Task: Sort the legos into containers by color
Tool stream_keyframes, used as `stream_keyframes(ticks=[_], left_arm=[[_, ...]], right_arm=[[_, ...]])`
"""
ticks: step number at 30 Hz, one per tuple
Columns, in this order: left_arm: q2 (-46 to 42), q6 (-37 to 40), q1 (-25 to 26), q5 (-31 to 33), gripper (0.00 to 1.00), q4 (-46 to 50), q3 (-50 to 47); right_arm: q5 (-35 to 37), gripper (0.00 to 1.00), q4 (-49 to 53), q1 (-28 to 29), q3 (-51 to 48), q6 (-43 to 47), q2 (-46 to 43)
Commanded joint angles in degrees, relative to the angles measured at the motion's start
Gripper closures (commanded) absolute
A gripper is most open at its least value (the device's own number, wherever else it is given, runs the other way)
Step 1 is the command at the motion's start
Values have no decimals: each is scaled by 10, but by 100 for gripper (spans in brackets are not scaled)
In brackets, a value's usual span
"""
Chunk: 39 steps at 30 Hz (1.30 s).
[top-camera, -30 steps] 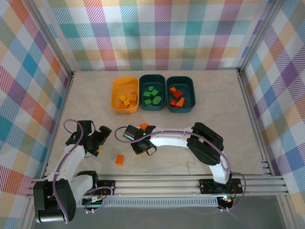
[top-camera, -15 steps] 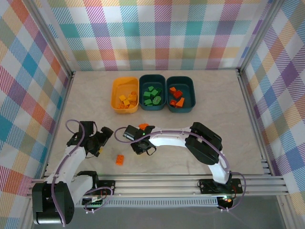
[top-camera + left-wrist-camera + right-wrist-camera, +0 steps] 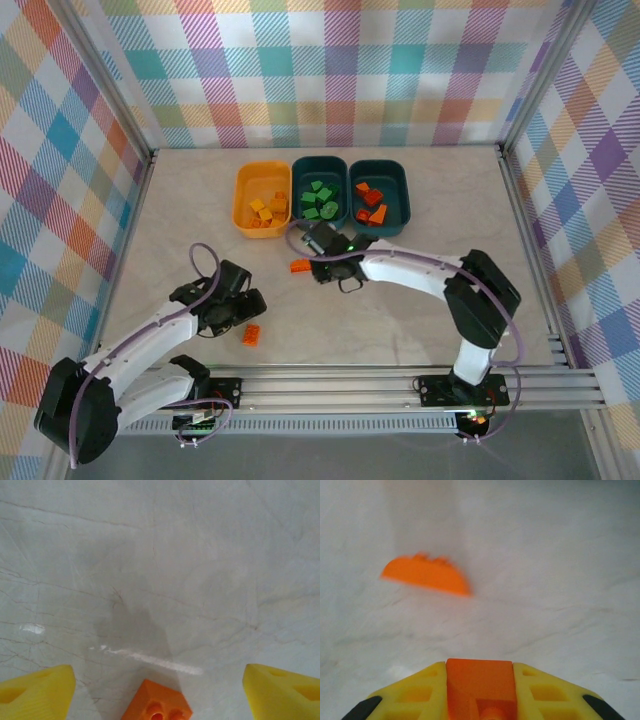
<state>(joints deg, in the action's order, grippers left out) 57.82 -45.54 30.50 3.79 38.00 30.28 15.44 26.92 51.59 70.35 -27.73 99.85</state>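
My right gripper (image 3: 480, 669) is shut on an orange-red lego (image 3: 480, 687), held above the table just in front of the tubs, where the top view has the gripper (image 3: 315, 250). A half-round orange lego (image 3: 426, 575) lies ahead of it on the table (image 3: 299, 265). My left gripper (image 3: 159, 680) stands open low over the table, its yellow fingers (image 3: 37, 692) either side of another orange lego (image 3: 156, 706) without touching it; from above that lego (image 3: 251, 334) lies by the gripper (image 3: 240, 318). The yellow-orange container (image 3: 243, 212) holds yellow and orange legos, the middle teal container (image 3: 320, 163) green ones, the right teal container (image 3: 401, 200) orange-red ones.
The three tubs stand side by side at the back centre of the marbled table (image 3: 450, 190). Plaid walls on metal posts close off the back and both sides. A metal rail (image 3: 400, 378) runs along the near edge.
My right arm has swung from the left-centre of the table toward the tubs, its jaws closing on the orange-red lego. My left arm has moved right, over the orange lego near the front.
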Motion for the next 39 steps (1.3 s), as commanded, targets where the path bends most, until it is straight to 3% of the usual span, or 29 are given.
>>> stream_keyframes(ticks=[1, 7, 14, 17, 23, 25, 27, 33, 39], left_arm=[[26, 26, 45, 21, 14, 29, 15], [79, 51, 110, 27, 16, 37, 32], [138, 59, 127, 39, 26, 24, 34], [145, 61, 132, 32, 34, 13, 34], [149, 60, 138, 38, 46, 17, 40], [137, 56, 138, 39, 52, 7, 35], [122, 53, 139, 38, 55, 1, 34], [124, 61, 138, 35, 62, -15, 35], [158, 69, 139, 17, 67, -35, 41]], right_arm=[[17, 75, -3, -43, -17, 27, -38], [-10, 74, -20, -178, 11, 58, -67], [-63, 73, -9, -283, 101, 69, 14], [-77, 73, -1, -308, 143, 71, 65], [-84, 69, 37, -318, 239, 78, 173], [-82, 57, 48, -319, 261, 76, 195], [-79, 52, 52, -319, 268, 74, 199], [-72, 40, 31, -318, 230, 72, 136], [-65, 34, -34, -313, 95, 55, 3]])
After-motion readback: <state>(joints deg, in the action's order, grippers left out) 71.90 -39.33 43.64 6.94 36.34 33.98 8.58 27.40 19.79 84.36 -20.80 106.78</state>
